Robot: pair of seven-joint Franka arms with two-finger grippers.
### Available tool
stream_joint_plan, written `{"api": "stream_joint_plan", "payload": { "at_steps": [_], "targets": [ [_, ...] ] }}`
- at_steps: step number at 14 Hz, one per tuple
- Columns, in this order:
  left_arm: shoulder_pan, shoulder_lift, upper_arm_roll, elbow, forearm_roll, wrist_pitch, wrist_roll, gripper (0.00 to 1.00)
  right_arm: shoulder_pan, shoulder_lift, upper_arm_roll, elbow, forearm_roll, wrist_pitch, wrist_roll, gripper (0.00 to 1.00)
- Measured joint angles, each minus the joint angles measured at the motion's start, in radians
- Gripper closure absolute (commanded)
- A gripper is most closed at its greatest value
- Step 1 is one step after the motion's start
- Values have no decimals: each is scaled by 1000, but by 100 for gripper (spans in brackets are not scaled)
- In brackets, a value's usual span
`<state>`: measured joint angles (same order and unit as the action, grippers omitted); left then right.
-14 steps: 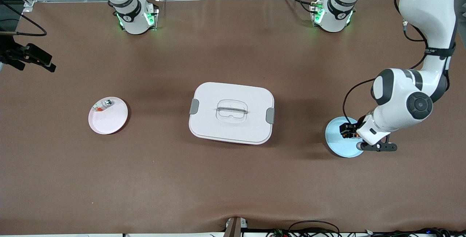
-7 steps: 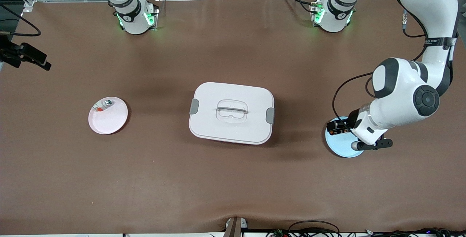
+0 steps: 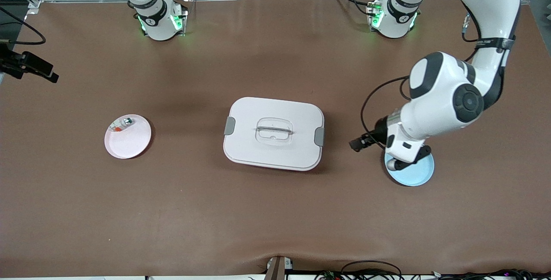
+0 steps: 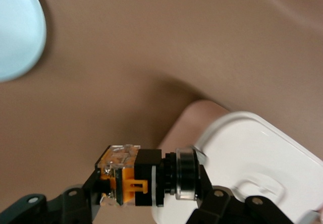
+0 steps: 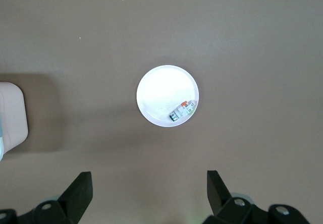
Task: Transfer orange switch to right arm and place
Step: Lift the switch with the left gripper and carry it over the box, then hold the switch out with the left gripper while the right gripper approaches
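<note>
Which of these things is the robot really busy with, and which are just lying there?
In use:
orange switch, clamped in the left gripper
right gripper, open above the pink plate

Lying about:
white lidded box
blue plate
small silver part on the pink plate

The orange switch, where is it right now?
The orange switch is clamped in the left gripper, in the air over bare table between the white lidded box and the blue plate, toward the left arm's end.

Orange-and-black switch [image 4: 139,178], pale-blue plate [image 3: 415,172]
</note>
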<state>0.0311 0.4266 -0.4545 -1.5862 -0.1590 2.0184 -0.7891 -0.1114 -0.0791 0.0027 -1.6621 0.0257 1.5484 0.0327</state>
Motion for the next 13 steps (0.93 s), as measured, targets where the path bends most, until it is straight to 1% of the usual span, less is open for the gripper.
{"api": "stream_joint_plan", "payload": {
  "at_steps": [4,7,9,13],
  "targets": [
    [-99,18,-12,50,-23,2,-224,100,0,23,2,-2,0,-1,0,0],
    [-175,56,-12,121,-43,22,-391,100,0,62,3,-1,1,-1,0,0],
    [-221,78,-13,150,-60,72,-491,100,0,83,2,-1,1,-2,0,0],
    [-305,101,-14,170,-110,198,-642,100,-1,159,2,2,1,2,-1,0]
  ]
}}
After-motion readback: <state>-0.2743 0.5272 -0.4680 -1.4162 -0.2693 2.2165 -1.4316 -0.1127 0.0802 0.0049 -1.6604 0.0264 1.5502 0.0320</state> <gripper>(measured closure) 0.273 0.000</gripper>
